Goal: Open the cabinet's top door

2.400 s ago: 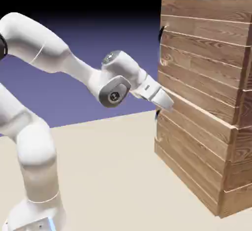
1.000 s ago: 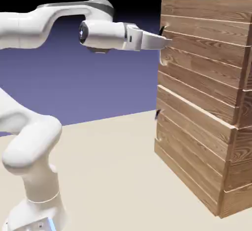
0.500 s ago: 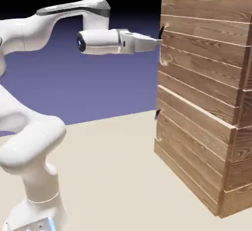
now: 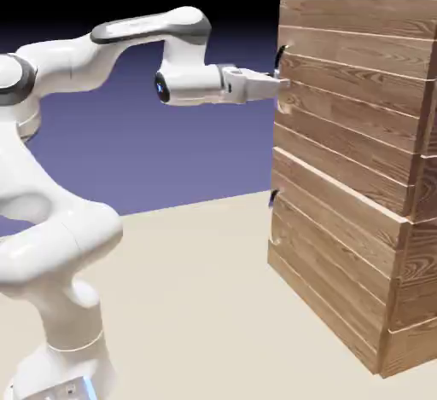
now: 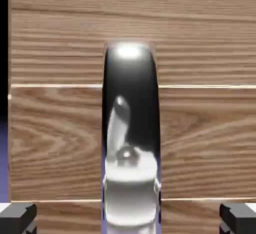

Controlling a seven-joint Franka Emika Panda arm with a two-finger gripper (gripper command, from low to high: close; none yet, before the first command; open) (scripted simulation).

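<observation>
The jaws (image 5: 128, 219) are open around the top door's handle (image 5: 131, 128), one fingertip on either side, apart from it.

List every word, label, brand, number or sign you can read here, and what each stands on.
No readable text anywhere.
Robot arm: small dark marks near the hand and on the base, too small to make out.
Cabinet: only wood grain and plank seams.
Upper door handle: reflections, no lettering.
</observation>
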